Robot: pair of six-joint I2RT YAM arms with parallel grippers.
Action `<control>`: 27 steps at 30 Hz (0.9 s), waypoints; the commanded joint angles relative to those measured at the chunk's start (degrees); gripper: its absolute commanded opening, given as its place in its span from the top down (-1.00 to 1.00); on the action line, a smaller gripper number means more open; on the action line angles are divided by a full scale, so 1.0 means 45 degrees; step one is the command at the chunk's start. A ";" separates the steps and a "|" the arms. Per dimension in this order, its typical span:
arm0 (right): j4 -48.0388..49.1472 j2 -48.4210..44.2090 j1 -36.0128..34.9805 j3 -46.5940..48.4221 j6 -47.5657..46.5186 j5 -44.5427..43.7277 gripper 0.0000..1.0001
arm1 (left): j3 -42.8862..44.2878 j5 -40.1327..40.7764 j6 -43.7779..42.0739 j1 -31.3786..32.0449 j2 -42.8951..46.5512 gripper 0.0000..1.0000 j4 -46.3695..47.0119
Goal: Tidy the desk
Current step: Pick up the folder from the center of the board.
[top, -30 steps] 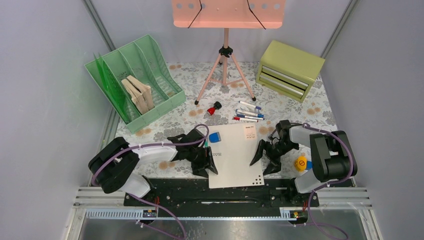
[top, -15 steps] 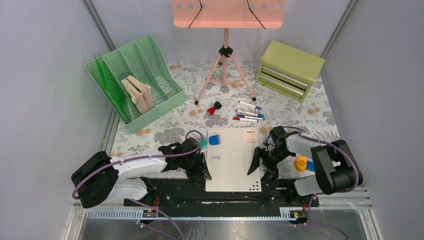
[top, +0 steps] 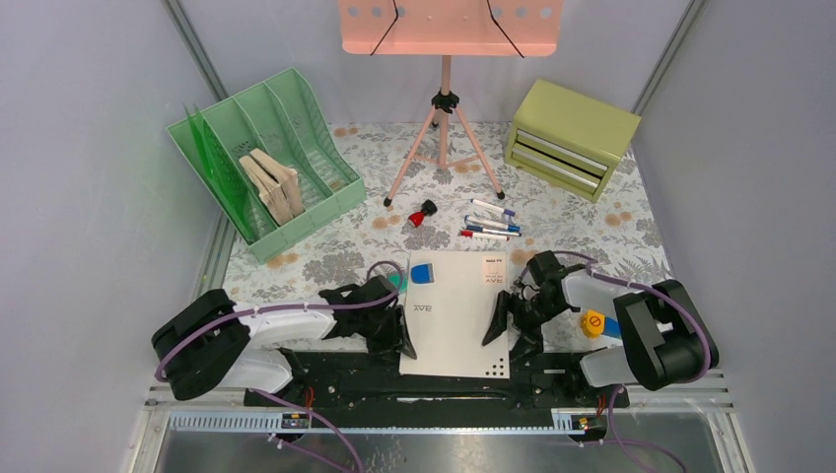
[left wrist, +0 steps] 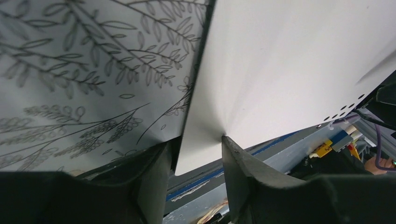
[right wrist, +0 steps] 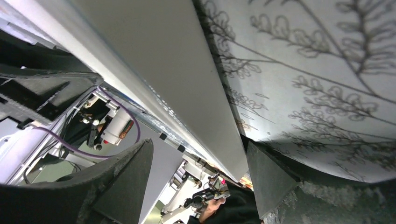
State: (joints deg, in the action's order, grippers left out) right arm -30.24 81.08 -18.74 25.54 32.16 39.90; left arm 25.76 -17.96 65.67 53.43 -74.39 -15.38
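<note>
Both arms lay low, bent inward over the near edge of the floral desk (top: 592,212) spanning the booth floor. The left gripper (top: 399,345), partly open, straddled the white pad's (top: 453,310) near-left corner. The right gripper (top: 506,340) gaped wide around its right edge.

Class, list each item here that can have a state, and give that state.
White board: near end overhanging the desk.
Drawer cabinet: both drawers shut.
Music stand: upright.
Markers: lying flat.
Left tool: open, astride board's edge.
Right tool: open, astride board's edge.
</note>
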 commanded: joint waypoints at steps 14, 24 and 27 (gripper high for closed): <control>0.2620 -0.5863 -0.0288 -0.1630 0.4429 0.2687 0.26 | 0.1164 -0.0221 -0.1114 0.0309 -0.0684 0.26 0.0207; -0.2940 -0.6144 -0.0290 0.2258 0.2434 0.0017 1.00 | 0.3358 0.0910 -0.2834 0.0298 -0.0056 0.00 -0.3317; -0.4153 -0.5442 -0.0293 0.3643 0.1595 -0.0352 1.00 | 0.4339 0.1472 -0.3532 0.0295 -0.0053 -0.03 -0.4569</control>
State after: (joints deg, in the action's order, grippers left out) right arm -37.78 53.49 -20.03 33.93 41.63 42.19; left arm 39.03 -15.66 54.70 54.30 -75.90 -29.71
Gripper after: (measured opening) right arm 0.280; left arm 0.507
